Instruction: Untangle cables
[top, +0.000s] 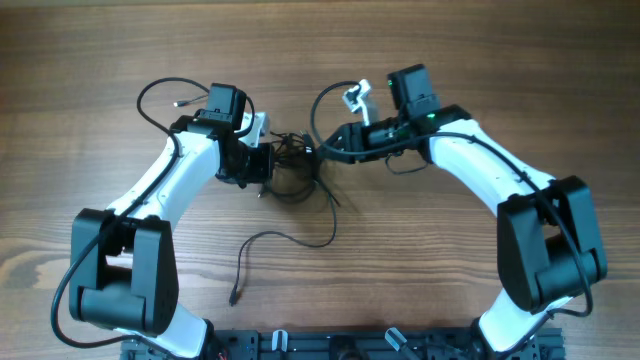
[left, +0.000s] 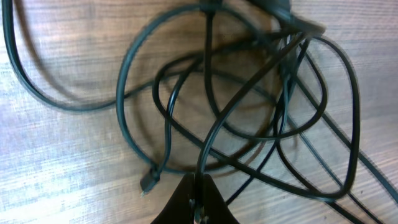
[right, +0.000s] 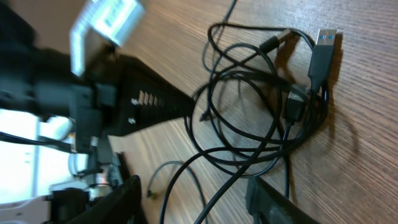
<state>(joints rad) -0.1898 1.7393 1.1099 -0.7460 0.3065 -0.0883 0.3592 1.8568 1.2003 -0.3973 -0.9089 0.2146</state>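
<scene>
While the wooden table (top: 400, 270) fills the whole view, your left arm (top: 170, 185) and right arm (top: 490, 170) reach in from either side and meet toward the far middle. The cables (top: 295, 168) lie there as a knot of thin black loops, partly lifted off the wood between the two grippers.

Your left gripper (left: 198, 186) sits at the knot's left edge. Its fingers are pressed together on one strand of the cables, which runs out of the tip and up into the loops.

Your right gripper (right: 194, 190) sits at the knot's right edge with its fingers about half open. Several strands pass through the gap; you cannot tell whether any of them touches a finger.

One loose strand (top: 240, 268) trails from the knot toward the near side, curls left and ends in a small plug (top: 233, 297), well apart from the tangle. A USB plug (right: 323, 46) rests at the knot's rim, touching the outer loops.
</scene>
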